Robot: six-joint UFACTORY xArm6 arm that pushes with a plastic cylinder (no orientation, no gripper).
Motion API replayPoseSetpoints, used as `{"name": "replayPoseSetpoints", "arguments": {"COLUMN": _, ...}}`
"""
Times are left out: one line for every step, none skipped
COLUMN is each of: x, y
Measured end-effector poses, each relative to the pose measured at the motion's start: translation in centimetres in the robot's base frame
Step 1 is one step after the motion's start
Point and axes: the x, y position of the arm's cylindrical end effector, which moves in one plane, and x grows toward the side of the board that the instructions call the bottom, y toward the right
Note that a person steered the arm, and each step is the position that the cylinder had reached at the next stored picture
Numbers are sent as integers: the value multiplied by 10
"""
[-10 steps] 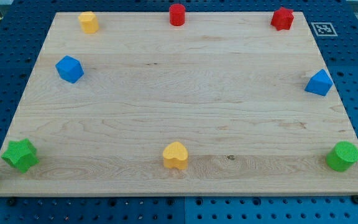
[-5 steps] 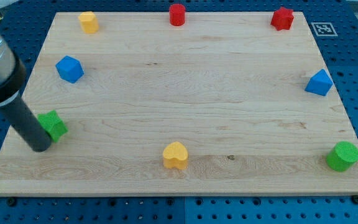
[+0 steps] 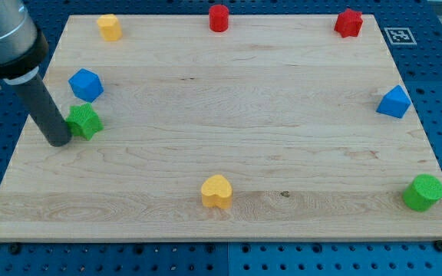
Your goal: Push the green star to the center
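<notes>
The green star [image 3: 85, 120] lies on the wooden board [image 3: 229, 115] near its left edge, just below the blue cube [image 3: 86, 84]. My tip [image 3: 57, 141] touches the star's left side, at the view's left. The dark rod rises from it toward the view's top left and hides a small part of the star.
A yellow block [image 3: 110, 27], a red cylinder [image 3: 219, 18] and a red block [image 3: 348, 22] stand along the top edge. A blue block [image 3: 394, 102] is at the right edge, a green cylinder [image 3: 423, 192] at the bottom right, a yellow heart [image 3: 217, 192] at the bottom middle.
The rod came in from the left and pushed the green star from the bottom left corner up along the left edge to just below the blue cube.
</notes>
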Motion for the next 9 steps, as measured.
{"name": "replayPoseSetpoints", "arguments": {"x": -25, "y": -16}}
{"name": "replayPoseSetpoints", "arguments": {"x": -18, "y": -11}}
{"name": "replayPoseSetpoints", "arguments": {"x": -7, "y": 8}}
{"name": "replayPoseSetpoints", "arguments": {"x": -19, "y": 20}}
{"name": "replayPoseSetpoints", "arguments": {"x": -34, "y": 21}}
{"name": "replayPoseSetpoints", "arguments": {"x": -28, "y": 46}}
{"name": "replayPoseSetpoints", "arguments": {"x": -28, "y": 90}}
{"name": "replayPoseSetpoints", "arguments": {"x": -28, "y": 135}}
{"name": "replayPoseSetpoints", "arguments": {"x": -28, "y": 180}}
